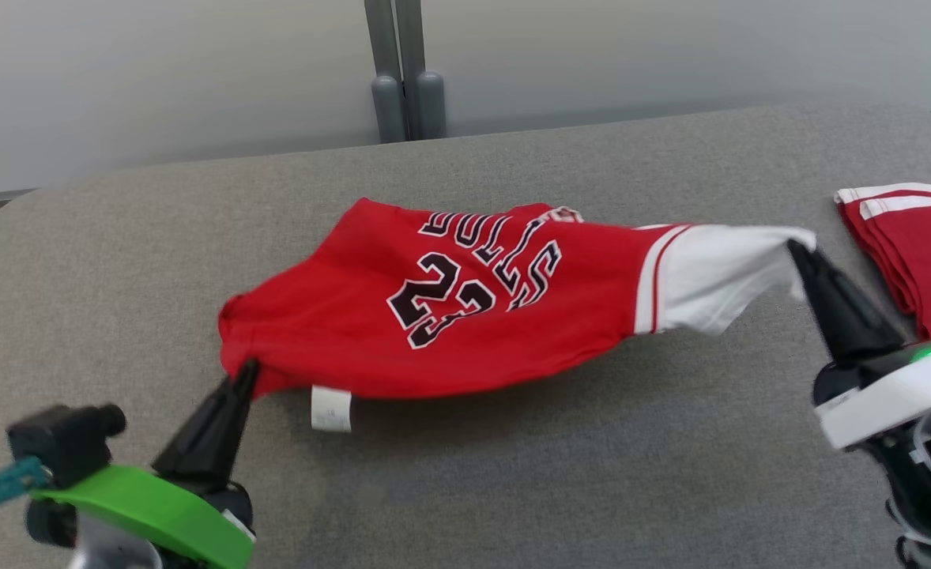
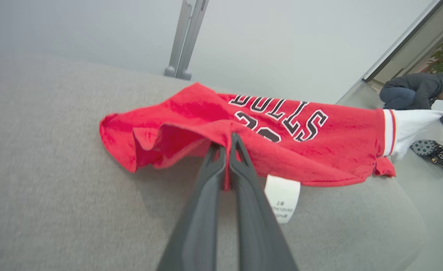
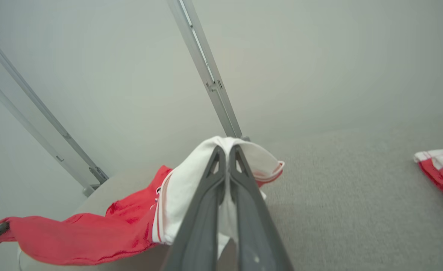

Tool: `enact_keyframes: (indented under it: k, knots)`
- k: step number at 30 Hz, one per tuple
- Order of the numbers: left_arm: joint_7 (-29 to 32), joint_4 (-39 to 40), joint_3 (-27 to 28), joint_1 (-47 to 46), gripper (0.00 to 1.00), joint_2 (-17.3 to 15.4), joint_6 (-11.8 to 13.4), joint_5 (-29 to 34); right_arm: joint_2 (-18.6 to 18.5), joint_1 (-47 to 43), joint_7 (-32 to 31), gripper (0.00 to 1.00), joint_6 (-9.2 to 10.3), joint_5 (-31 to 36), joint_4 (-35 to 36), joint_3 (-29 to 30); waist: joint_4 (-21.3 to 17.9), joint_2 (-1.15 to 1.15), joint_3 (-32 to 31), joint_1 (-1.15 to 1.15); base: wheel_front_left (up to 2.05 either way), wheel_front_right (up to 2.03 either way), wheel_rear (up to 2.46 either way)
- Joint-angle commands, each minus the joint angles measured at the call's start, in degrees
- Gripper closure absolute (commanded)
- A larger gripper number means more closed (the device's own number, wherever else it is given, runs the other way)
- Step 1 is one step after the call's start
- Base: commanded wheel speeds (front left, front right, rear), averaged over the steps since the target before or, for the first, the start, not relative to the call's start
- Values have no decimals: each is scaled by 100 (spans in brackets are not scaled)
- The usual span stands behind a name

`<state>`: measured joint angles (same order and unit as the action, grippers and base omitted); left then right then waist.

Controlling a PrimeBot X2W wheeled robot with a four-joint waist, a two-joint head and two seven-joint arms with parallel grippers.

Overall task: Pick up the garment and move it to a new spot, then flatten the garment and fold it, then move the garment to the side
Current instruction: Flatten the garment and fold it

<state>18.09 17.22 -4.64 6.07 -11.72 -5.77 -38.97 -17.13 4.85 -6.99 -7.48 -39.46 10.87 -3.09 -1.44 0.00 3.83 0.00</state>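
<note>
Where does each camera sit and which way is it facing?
Head view: on the head, facing forward and down at the red Bulls jersey over the grey fabric surface; left gripper and right gripper show.
Left wrist view: on the left wrist, along its fingers, shut on the jersey's red edge.
Right wrist view: along its fingers, shut on the white end.
All three share the jersey.

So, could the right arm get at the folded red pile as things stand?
Probably not yet: the pile lies close with nothing between, but that arm's jaws are shut on the jersey.
</note>
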Motion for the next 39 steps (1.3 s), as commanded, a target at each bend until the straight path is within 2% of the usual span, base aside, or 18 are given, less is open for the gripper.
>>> enact_keyframes:
  k: [1,4,7,9,11,12,14,19,22,25,27,30,33,36,39]
  knots:
    - [200,456,82,-298,100,-197,71,29,-11,89,-235,100,-2,-163,454,233,-57,0,117,0,0,0,0]
    - [800,1254,138,-1038,100,-376,174,-250,1,645,-944,100,-2,-445,1288,851,-96,0,404,0,0,0,0]
    - [1351,1287,189,-2163,100,-553,280,-524,30,1614,-1610,100,-2,-278,1446,1241,-89,0,808,0,0,0,0]
    - [1693,967,172,-3084,100,-664,349,-610,246,2501,-2041,100,-2,-164,1259,1331,-64,0,1157,0,0,0,0]
    - [1924,452,118,-4077,100,-728,396,-562,247,3479,-2377,100,-2,338,938,1409,-8,0,1587,0,0,0,0]
    - [1976,100,58,-4636,100,-707,402,-498,429,4034,-2510,100,-2,516,655,1446,40,0,1833,0,0,0,0]
    - [2003,-639,-58,-5548,100,-653,396,-382,530,5000,-2661,100,-3,1089,109,1427,122,0,2259,0,0,0,0]
    - [1311,-2453,-173,-7766,100,-545,330,265,869,7231,-2070,100,-2,2254,-1291,1394,259,0,3280,0,0,0,0]
    - [278,-3415,-113,-8756,100,-372,303,619,1121,8261,-1258,100,-2,2839,-2206,1440,254,0,3678,0,0,0,0]
    - [-706,-4132,-145,-9289,100,-340,168,899,1268,8895,-509,100,-2,3084,-2936,1437,218,0,3904,0,0,0,0]
    - [-1277,-4588,-241,-9445,100,-298,41,990,1335,9037,-87,100,-2,3002,-3297,1329,214,0,3967,0,0,0,0]
    - [-1948,-5105,-432,-9248,100,-249,-114,930,1358,8691,419,100,-2,2720,-3528,1048,190,0,3957,0,0,0,0]
    - [-2469,-5578,-779,-8415,100,-421,-166,869,1370,7497,929,100,-2,2292,-3618,647,-16,0,3577,0,0,0,0]
    - [-2694,-5549,-1216,-7640,100,-435,-178,494,1236,6364,1156,100,-2,1856,-3357,461,-60,0,3260,0,0,0,0]
    - [-3006,-5487,-1607,-6359,100,-565,-175,157,1127,4669,1397,100,-2,1430,-3082,346,-61,0,2745,0,0,0,0]
